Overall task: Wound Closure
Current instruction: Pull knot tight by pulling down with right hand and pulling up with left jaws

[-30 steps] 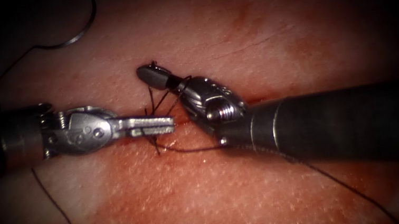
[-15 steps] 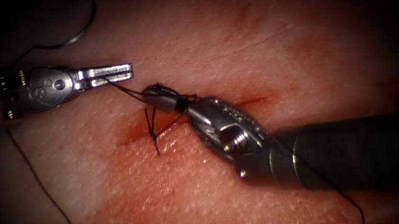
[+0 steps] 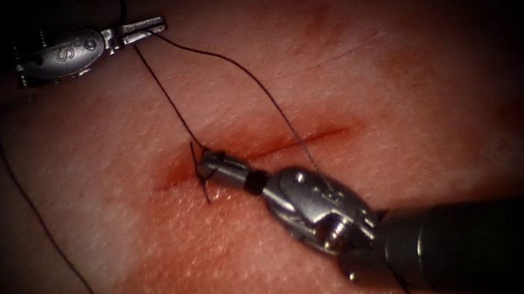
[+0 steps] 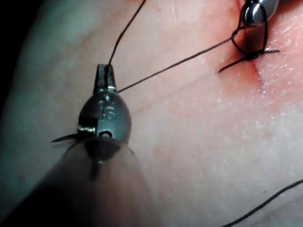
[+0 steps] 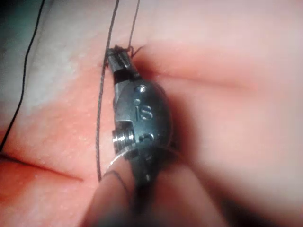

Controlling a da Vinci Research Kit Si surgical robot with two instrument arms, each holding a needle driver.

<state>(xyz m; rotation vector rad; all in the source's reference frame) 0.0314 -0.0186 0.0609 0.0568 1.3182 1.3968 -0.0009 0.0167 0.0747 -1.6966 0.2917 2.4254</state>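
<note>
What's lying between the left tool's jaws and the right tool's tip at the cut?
In the endoscope view, thread runs from the left tool down to the right tool at the cut, over bare tissue.

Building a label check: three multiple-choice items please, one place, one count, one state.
1. Where is the right hand's tip? A on the needle; B at the stitch in the cut; C off the tissue.
2. How many thread strands leave the left hand's jaws? A one; B two; C four.
3. The left hand is: A open; B shut on the needle; C shut on the thread.

B: the right hand, shut on the thread, sits at the stitch in the cut.
B: two strands run from the left hand.
C: its jaws pinch thread; the needle lies free on the tissue.
</note>
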